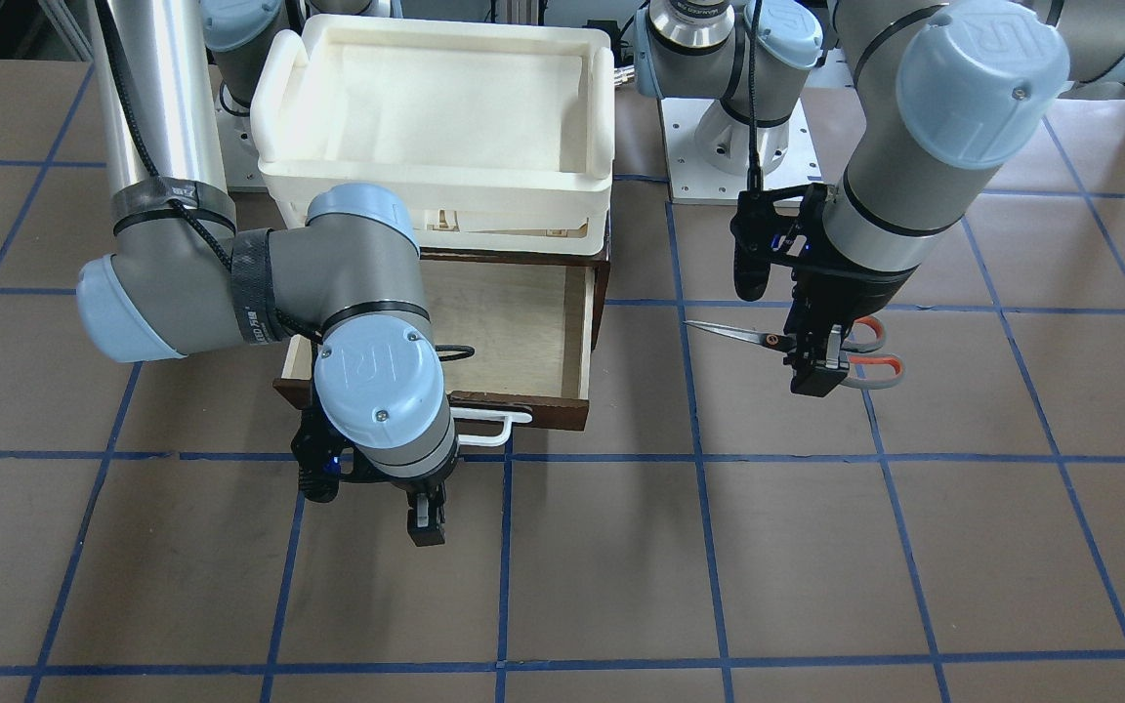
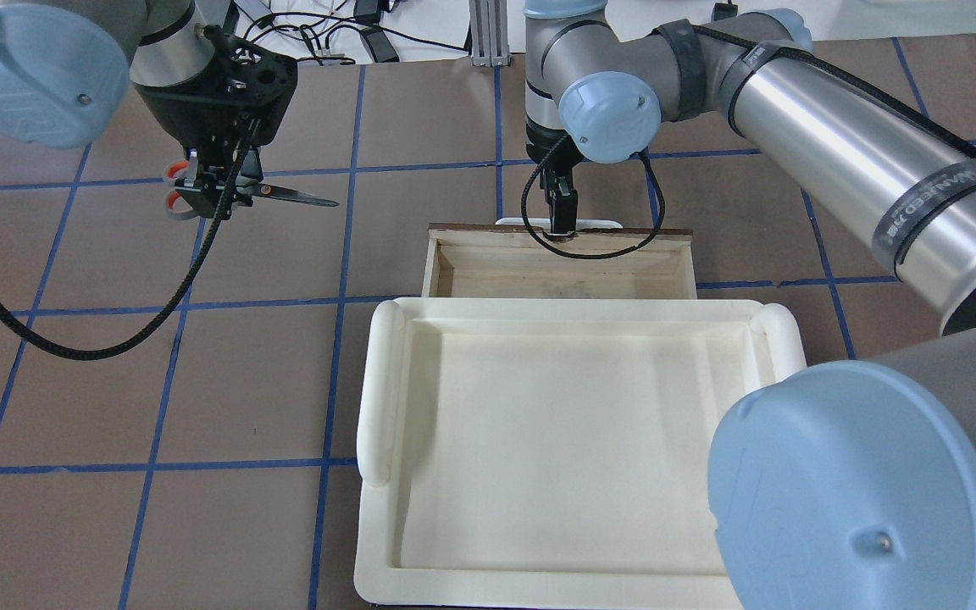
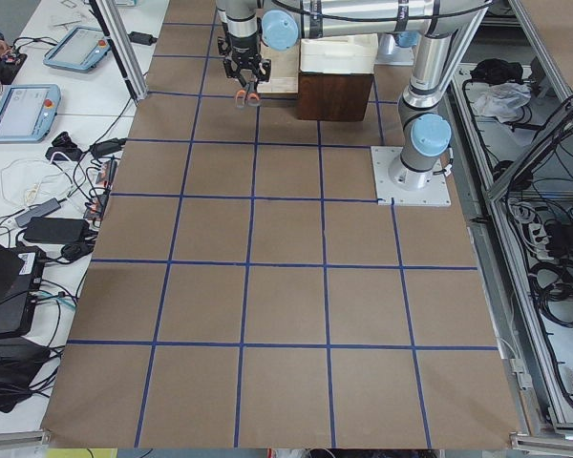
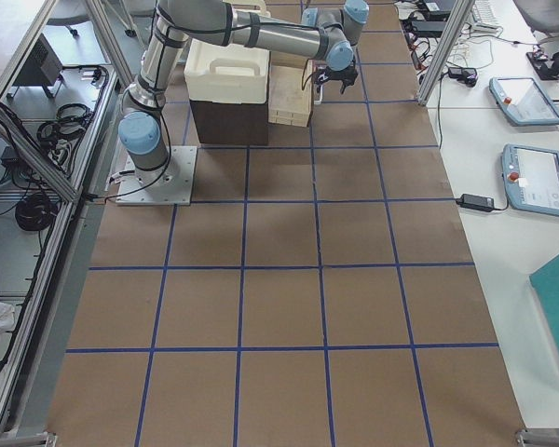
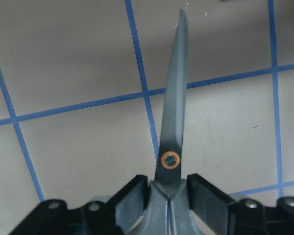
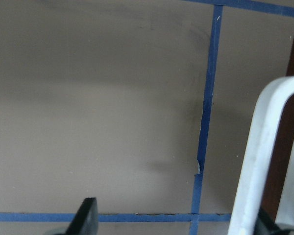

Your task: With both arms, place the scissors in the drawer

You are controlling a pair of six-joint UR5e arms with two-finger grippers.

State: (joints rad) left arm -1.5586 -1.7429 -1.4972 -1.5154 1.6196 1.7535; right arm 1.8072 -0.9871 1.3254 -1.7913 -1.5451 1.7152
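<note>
The scissors (image 1: 733, 332) have dark blades and grey handles with orange-red loops. My left gripper (image 1: 816, 366) is shut on them near the pivot and holds them level above the table, to the side of the drawer. The left wrist view shows the closed blades (image 5: 174, 107) pointing away between the fingers (image 5: 206, 196). The drawer (image 1: 594, 322) is pulled open, and its pale plywood inside is bare. My right gripper (image 1: 426, 522) is open, just in front of the drawer's white handle (image 1: 494, 430). In the right wrist view the handle (image 6: 264, 147) stands by the right finger.
A white plastic tray (image 2: 386, 398) sits on top of the brown cabinet, above the drawer. A black cable (image 2: 598, 250) from my right arm loops over the drawer's front edge. The arm bases (image 1: 738, 146) stand behind the cabinet. Blue tape lines grid the brown table.
</note>
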